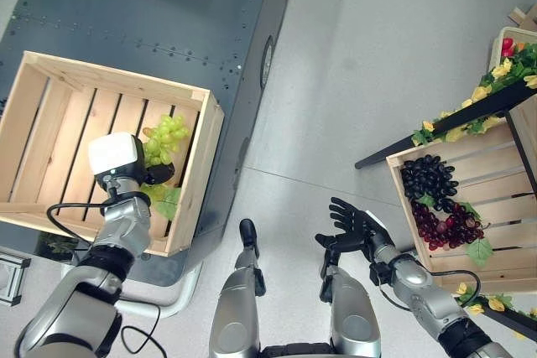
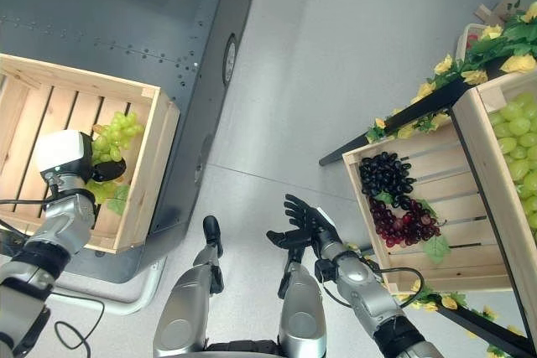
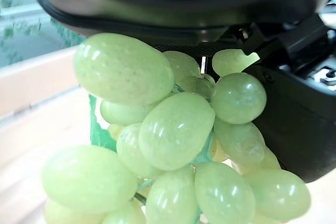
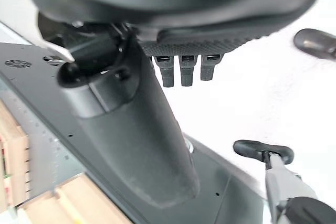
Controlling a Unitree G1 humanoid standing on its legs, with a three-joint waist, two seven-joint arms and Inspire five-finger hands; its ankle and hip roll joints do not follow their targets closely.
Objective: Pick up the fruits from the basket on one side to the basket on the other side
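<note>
Picking step: left hand (image 1: 155,175) curled round 1 green grape bunch (image 1: 166,137) over left crate (image 1: 109,71), lifting out judged next; right hand (image 1: 351,225) spread, empty, near right crate (image 1: 503,257).

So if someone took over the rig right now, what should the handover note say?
Left hand: shut on the green grapes, over the left crate.
Right hand: open, holding nothing, over the floor beside the right crate.
Done: green bunch grasped in the left crate, not yet lifted out.
Left: lift it out of the left crate.
</note>
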